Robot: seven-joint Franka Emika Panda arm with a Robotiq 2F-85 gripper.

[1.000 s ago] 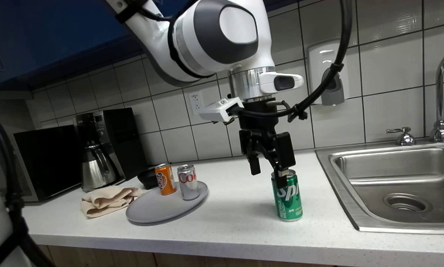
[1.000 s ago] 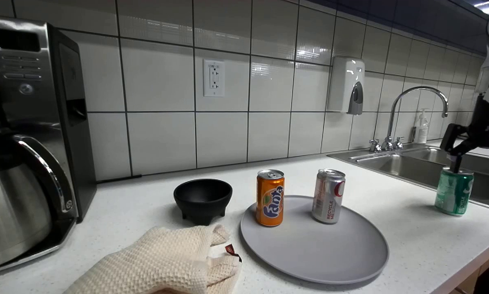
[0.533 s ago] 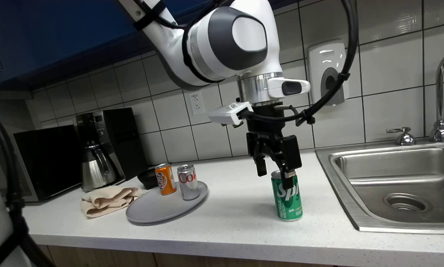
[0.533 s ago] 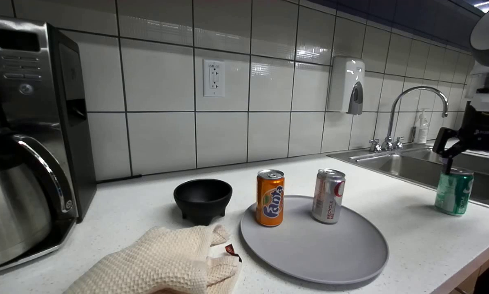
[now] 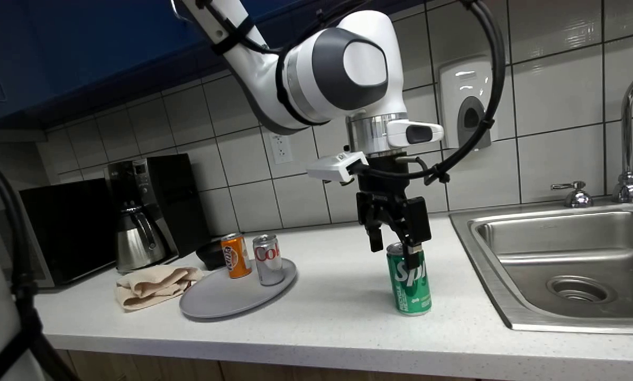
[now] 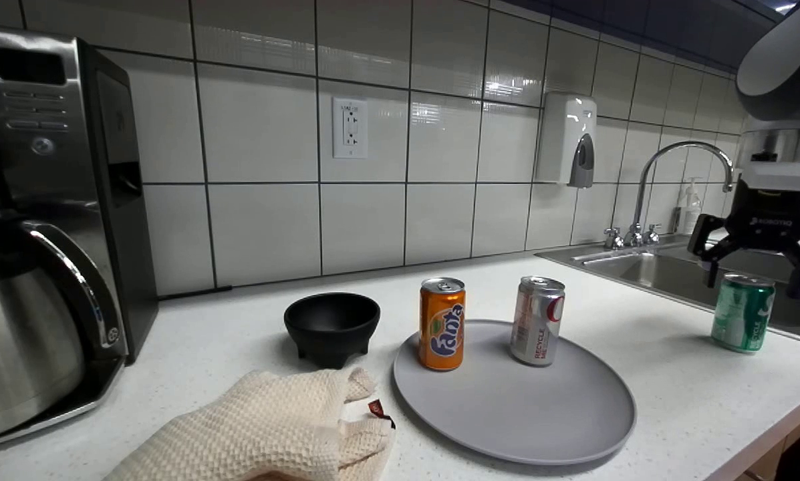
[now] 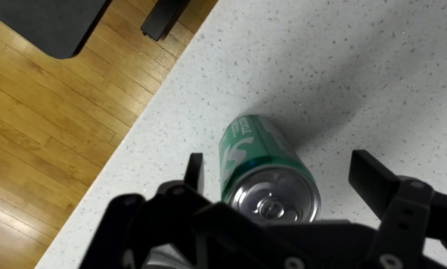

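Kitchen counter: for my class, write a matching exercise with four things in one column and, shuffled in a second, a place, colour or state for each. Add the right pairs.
Things
1. Sprite can
2. Fanta can
3. Cloth
4. Hand

Descriptions
A. Standing on the grey plate
B. Open, holding nothing
C. Green, near the sink
D. Beige and crumpled

Pairs: 1-C; 2-A; 3-D; 4-B

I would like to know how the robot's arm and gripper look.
The arm is white and rounded, with dark grey panels and a silver band; a black cable loops beside it. The gripper is black, with angular, linked jaws and pale ROBOTIQ lettering.
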